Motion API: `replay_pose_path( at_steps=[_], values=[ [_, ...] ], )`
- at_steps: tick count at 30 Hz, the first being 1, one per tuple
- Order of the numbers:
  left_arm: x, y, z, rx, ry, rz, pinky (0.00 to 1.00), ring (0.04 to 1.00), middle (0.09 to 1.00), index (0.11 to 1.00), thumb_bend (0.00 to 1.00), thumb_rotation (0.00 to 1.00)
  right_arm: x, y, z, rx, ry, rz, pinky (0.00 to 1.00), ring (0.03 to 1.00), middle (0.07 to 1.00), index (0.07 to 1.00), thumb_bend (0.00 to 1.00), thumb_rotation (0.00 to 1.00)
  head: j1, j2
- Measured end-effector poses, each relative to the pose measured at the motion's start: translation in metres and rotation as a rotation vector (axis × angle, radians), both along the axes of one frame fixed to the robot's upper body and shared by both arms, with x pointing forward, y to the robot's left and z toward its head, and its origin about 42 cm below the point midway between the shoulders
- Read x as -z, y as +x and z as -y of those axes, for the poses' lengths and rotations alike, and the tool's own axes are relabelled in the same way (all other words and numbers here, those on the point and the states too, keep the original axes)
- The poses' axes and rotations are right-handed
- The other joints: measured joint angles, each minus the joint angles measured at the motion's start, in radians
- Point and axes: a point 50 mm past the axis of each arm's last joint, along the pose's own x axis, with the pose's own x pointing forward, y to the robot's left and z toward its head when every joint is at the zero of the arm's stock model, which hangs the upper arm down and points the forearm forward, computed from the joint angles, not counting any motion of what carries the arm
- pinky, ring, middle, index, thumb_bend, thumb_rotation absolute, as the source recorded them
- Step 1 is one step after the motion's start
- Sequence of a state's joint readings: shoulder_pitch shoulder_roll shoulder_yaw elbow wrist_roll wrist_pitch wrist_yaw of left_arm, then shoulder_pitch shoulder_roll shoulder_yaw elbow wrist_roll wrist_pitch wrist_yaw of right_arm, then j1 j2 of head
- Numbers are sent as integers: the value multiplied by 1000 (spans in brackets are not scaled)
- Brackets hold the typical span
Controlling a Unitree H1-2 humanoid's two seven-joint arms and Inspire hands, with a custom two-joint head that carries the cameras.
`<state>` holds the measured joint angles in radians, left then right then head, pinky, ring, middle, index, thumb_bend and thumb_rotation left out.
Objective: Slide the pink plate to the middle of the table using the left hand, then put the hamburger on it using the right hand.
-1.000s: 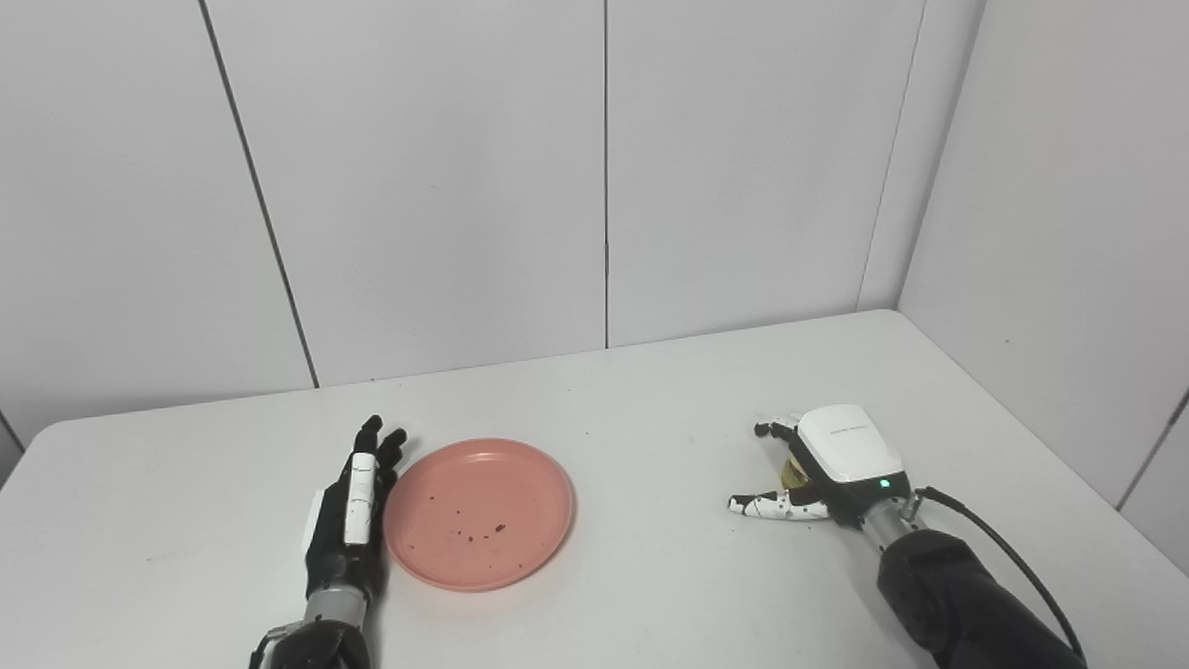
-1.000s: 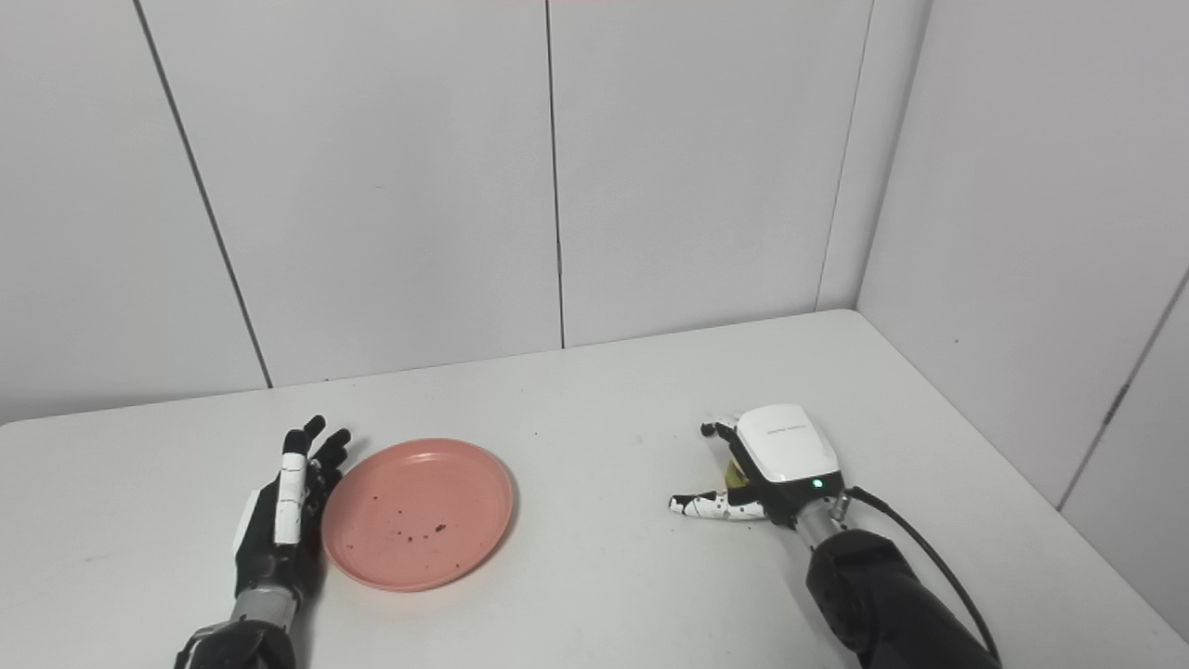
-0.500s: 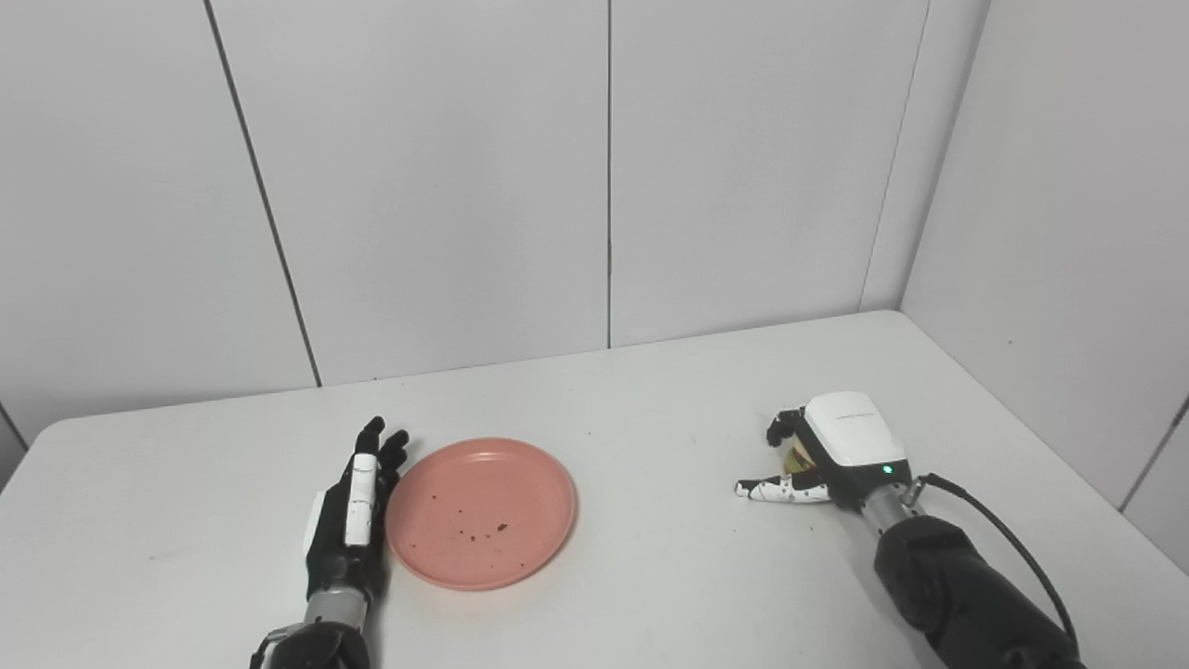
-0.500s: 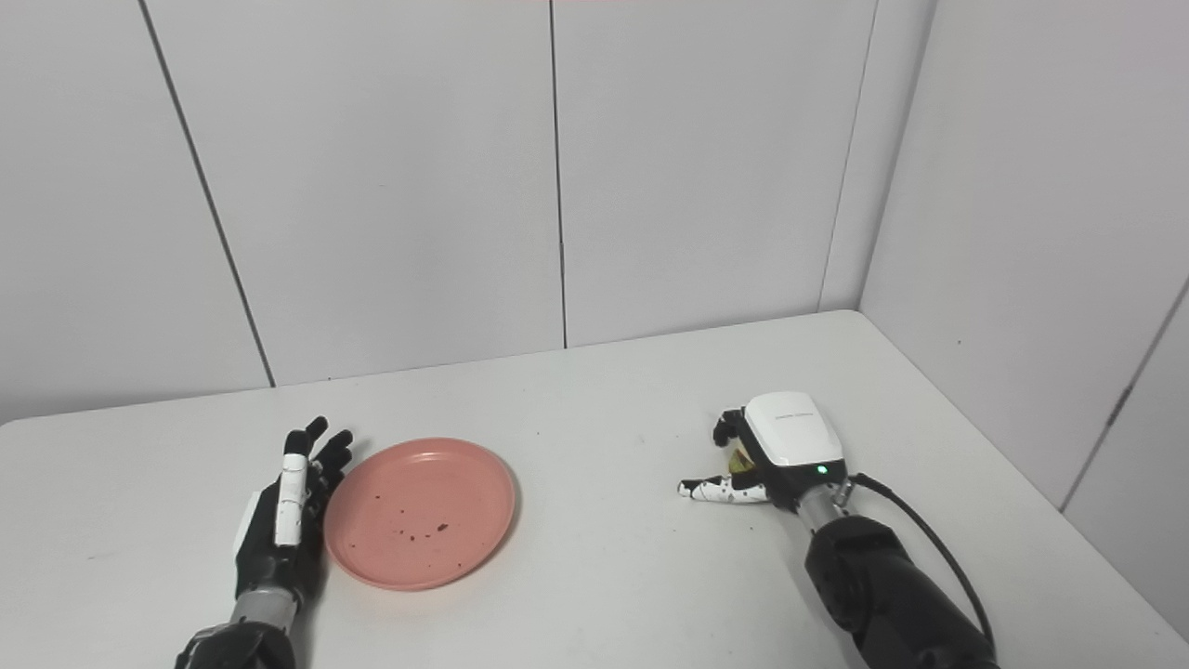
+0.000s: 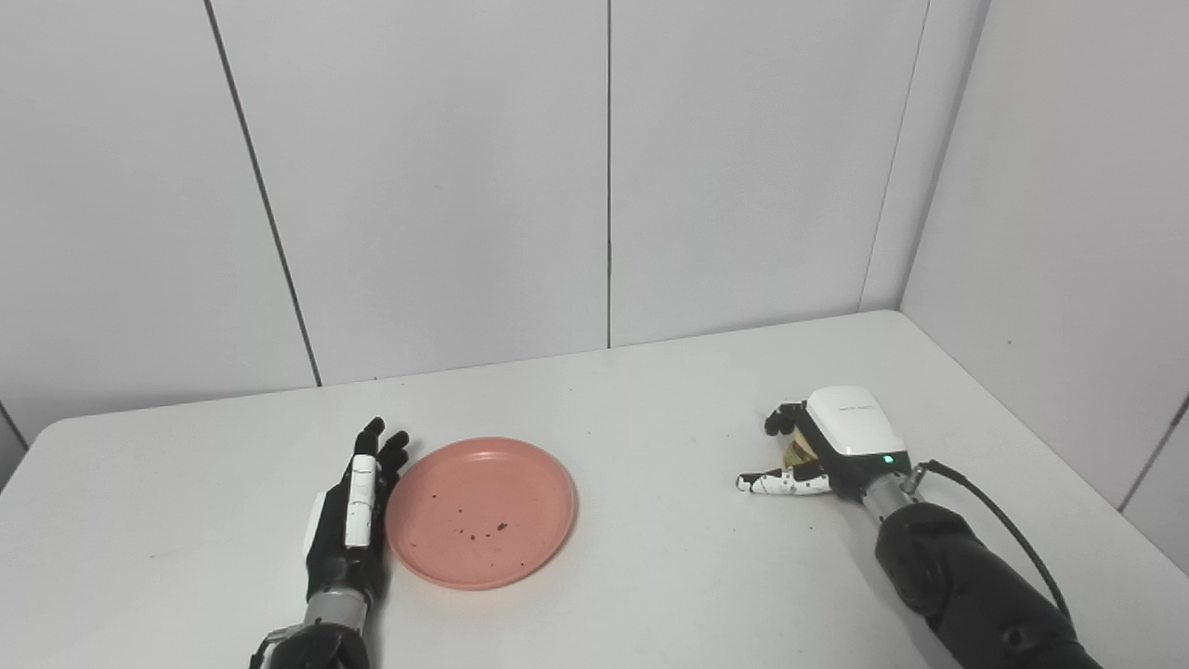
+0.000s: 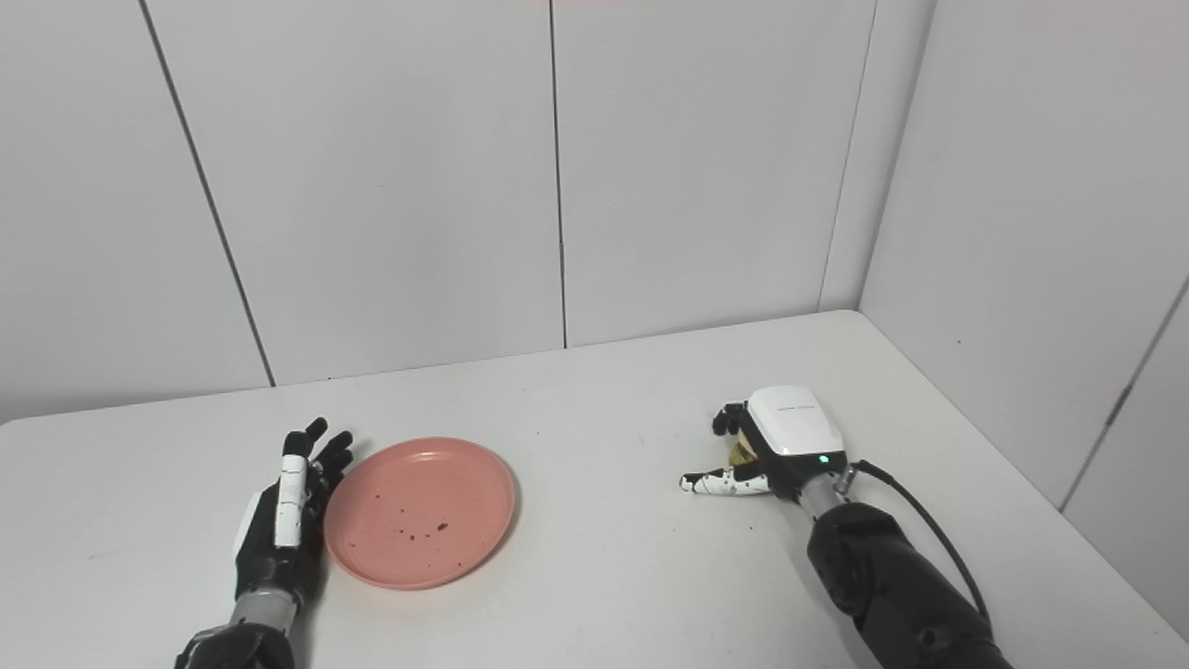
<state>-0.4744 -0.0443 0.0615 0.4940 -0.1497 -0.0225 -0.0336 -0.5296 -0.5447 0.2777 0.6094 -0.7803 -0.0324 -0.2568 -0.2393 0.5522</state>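
The pink plate [image 5: 480, 513] lies flat on the white table [image 5: 650, 400], left of centre, with dark crumbs in it. My left hand [image 5: 353, 506] is open, fingers straight and edge-on, right beside the plate's left rim. My right hand [image 5: 841, 439] is at the right side of the table, its fingers curled over the hamburger [image 5: 797, 453] and its thumb stretched out to the left just below it. Only a small yellow-brown part of the hamburger shows under the hand; it also shows in the right eye view [image 6: 740, 453].
The table's right edge [image 5: 1022, 418] runs close to my right arm. Grey wall panels stand behind the table and at its right. A black cable [image 5: 1003, 530] runs along my right forearm.
My right hand's fingers have curled in over the hamburger, and the hand has shifted a little farther back with it. My left hand and the plate have not moved.
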Motion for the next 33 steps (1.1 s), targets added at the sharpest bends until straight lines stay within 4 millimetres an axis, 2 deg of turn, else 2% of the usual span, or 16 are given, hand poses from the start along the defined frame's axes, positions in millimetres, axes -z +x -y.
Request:
replay_pose_path(
  at_steps=[3,9,14,19,24,26,29,31,33],
  values=[
    [0,0,1,1,-2,0,1000,930,895,931,938,923,-8,-2,-3,-18,7,7,396,461,518,527,637,580,6,0],
    [0,0,2,0,-4,-1,1000,930,901,937,937,932,-38,-8,-23,-99,6,85,355,424,489,502,630,535,15,-2],
    [0,0,4,1,-1,-1,1000,931,898,939,934,936,-71,-13,-45,-175,2,152,371,455,524,514,638,531,34,-6],
    [0,0,6,-1,-1,-2,1000,926,893,932,943,929,-95,-17,-65,-242,3,195,379,449,509,515,648,544,60,-9],
    [0,-1,11,-7,19,1,1000,916,891,918,933,958,-104,-18,-80,-289,24,212,329,403,484,506,641,554,121,-12],
    [0,-1,14,-7,22,3,1000,914,893,921,930,961,-106,-17,-84,-304,31,220,343,414,487,504,645,575,124,-12],
    [0,-1,19,-15,30,2,1000,912,896,927,932,957,-112,-13,-93,-340,38,239,332,410,488,495,654,584,160,-14],
    [-1,-2,22,-16,27,2,1000,913,899,930,931,956,-114,-11,-100,-361,41,249,333,411,492,500,655,624,189,-15],
    [-1,-2,25,-16,22,1,1000,913,899,930,928,950,-115,-7,-107,-371,51,249,338,412,491,507,654,641,189,-15]
  ],
)
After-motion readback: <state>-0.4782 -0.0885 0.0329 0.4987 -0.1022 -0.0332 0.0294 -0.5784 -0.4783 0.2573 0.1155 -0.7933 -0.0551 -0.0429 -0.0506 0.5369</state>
